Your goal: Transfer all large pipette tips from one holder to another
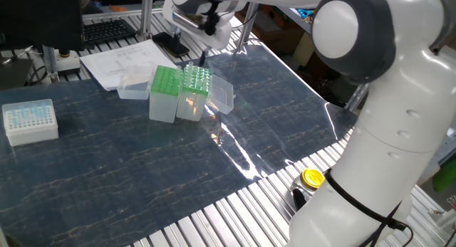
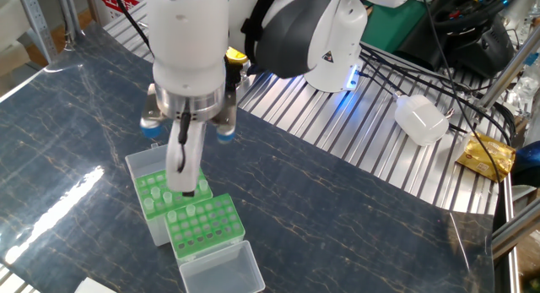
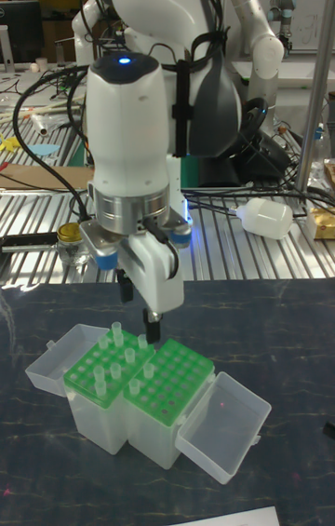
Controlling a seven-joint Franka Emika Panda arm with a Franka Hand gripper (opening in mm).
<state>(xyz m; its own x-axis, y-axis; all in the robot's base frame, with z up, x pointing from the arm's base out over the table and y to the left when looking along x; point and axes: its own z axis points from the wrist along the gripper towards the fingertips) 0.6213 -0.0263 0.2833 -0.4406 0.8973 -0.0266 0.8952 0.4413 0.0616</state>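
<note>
Two green racks (image 3: pixel 140 382) are standing touching on the bench; our pincer (image 3: pixel 152 326) is hovering just above them. It is fully open and holds no large pipette tip (image 3: pixel 117 333), so we are advising a plumb descent over one hole.

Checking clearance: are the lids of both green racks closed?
No. Both green racks have their clear lids hinged open, showing the tips.

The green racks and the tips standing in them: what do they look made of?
The green racks look like matte moulded plastic, on frosted translucent boxes with hinged clear lids. The large pipette tips look like whitish translucent plastic, pale and faintly glossy; too small to tell more.
</note>
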